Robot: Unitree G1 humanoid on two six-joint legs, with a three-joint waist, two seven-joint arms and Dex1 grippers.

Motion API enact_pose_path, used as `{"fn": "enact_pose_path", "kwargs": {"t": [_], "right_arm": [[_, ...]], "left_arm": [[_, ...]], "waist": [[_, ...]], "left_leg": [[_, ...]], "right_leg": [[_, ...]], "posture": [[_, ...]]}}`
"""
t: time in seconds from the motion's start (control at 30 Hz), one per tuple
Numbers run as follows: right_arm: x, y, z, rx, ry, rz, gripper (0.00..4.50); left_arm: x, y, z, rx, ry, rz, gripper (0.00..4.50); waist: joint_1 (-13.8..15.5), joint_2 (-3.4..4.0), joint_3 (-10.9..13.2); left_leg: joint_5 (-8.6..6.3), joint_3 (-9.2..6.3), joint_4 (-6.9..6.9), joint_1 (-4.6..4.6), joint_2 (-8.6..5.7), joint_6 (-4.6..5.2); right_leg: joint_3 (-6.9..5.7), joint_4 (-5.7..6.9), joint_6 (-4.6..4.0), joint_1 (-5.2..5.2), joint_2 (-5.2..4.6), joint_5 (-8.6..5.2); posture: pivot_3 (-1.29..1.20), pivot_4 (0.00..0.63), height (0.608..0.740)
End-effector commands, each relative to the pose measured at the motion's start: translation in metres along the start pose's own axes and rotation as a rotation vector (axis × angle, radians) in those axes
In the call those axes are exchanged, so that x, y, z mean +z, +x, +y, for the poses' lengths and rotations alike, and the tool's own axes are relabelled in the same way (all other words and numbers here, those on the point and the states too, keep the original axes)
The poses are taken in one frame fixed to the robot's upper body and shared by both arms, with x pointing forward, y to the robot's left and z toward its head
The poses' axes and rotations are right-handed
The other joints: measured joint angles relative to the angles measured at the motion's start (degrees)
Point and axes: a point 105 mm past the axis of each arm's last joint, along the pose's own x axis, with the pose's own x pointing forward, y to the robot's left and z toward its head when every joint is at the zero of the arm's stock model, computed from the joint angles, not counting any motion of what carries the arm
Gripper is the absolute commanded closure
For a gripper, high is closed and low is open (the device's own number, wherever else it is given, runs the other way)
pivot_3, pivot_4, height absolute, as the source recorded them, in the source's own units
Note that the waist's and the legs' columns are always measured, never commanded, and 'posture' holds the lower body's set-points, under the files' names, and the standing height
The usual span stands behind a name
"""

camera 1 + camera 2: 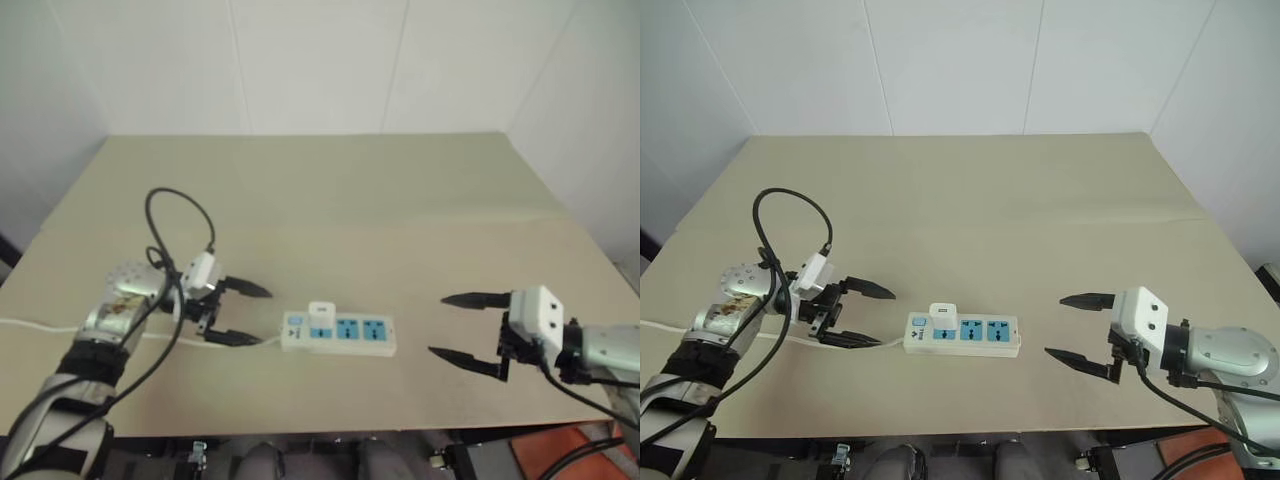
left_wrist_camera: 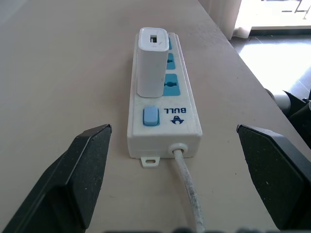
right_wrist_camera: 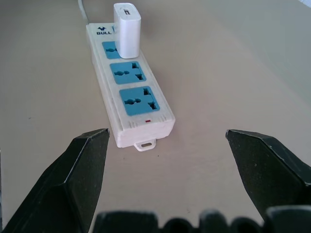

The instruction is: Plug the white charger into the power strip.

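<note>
The power strip (image 1: 338,334) lies flat near the table's front edge, its three blue sockets in a row. The white charger (image 1: 321,312) stands upright in the socket closest to the strip's switch and cable end. My left gripper (image 1: 242,313) is open just off that cable end, fingers spread level with the strip and touching nothing. To the right of the strip, my right gripper (image 1: 458,326) is open too, a short gap away from the strip's far end. In the left wrist view the charger (image 2: 152,62) rises above the blue switch (image 2: 150,116).
The strip's white cable (image 1: 40,325) runs left along the table's front. A black cable (image 1: 175,215) loops above my left wrist. The beige table (image 1: 330,200) stretches back to a white wall.
</note>
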Motion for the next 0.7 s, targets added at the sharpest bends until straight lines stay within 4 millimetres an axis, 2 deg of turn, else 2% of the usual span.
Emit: {"fn": "enact_pose_path", "kwargs": {"t": [0.03,0.37,0.53,0.7], "right_arm": [[0.011,-0.006,-0.004,-0.02,-0.044,-0.005,0.0],[0.009,-0.014,0.002,-0.006,0.007,0.027,0.0],[0.008,-0.021,-0.009,-0.083,0.015,0.07,0.0],[0.011,-0.024,-0.013,-0.123,0.018,0.088,0.0]], "left_arm": [[0.006,0.0,0.002,-0.006,0.032,-0.002,0.01],[0.005,0.009,0.005,-0.037,-0.013,-0.019,0.01],[0.004,0.001,0.008,-0.042,-0.055,0.014,0.01],[0.008,0.002,0.013,-0.094,-0.066,0.077,0.01]], "waist": [[0.0,0.0,0.0],[0.2,-0.01,0.0],[0.3,-0.01,0.0],[0.6,-0.02,0.0]], "left_leg": [[0.0,0.0,0.0,0.0,0.0,0.0],[0.0,0.0,0.03,-0.01,-0.01,0.0],[0.0,-0.01,0.08,0.01,0.0,0.0],[0.0,-0.01,0.07,-0.01,-0.01,0.0]], "right_leg": [[0.0,0.0,0.0,0.0,0.0,0.0],[0.0,0.01,0.0,0.01,0.0,0.0],[0.0,0.03,0.0,0.03,0.0,0.0],[0.0,0.03,0.01,0.02,0.01,0.0]], "posture": [[0.0,0.15,0.74],[0.0,0.15,0.74],[0.0,0.15,0.74],[0.0,0.15,0.74]]}}
